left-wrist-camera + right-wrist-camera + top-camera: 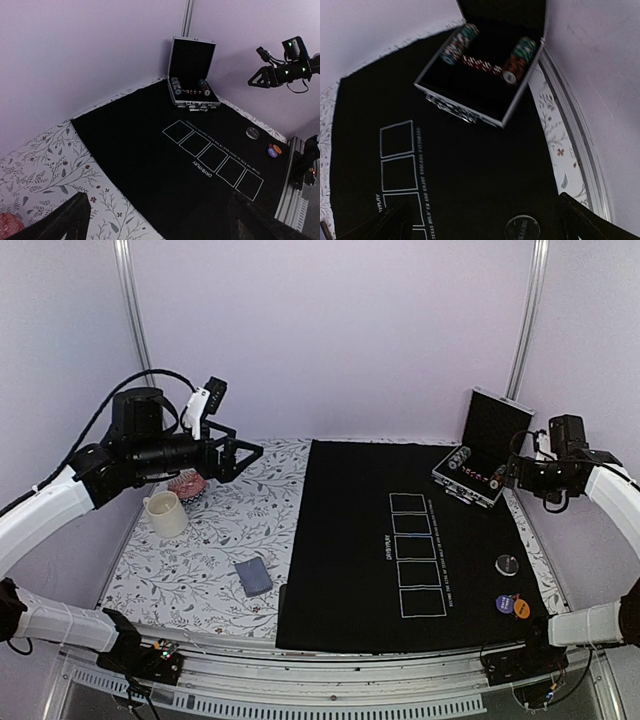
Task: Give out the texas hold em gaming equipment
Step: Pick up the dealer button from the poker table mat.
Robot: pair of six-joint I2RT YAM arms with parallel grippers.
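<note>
Texas hold em gaming equipment (507, 563) sits in three places, and you hold none of it. Your left arm is raised over the floral-printed counter (220, 540), forearm level. Its left end effector (247, 458) points right toward the black felt mat (350, 540), above the pink round object (186, 483) and the white mug (166, 513). In the left wrist view its fingers (75, 220) stand wide apart with nothing between them. Your right arm is raised at the counter's right side. Its right end effector (510, 474) is aimed at the silver-edged black-lined case (492, 425), close to it but not touching, and the fingers (590, 222) are also spread wide and empty.

The grey-blue-backed deck of playing cards (254, 577) lies flat on the floral counter, just left of the mat. The case stands open on the mat's far right corner, lid upright. In it, striped round poker chips (460, 44) lie on edge in two rolls, with a row of small red pieces (481, 64) between them, too small to identify. The silver round disc (507, 563) lies on the mat's right edge. Nearer the arm bases, the orange disc (522, 609) and the purple disc (505, 602) touch each other.
</note>
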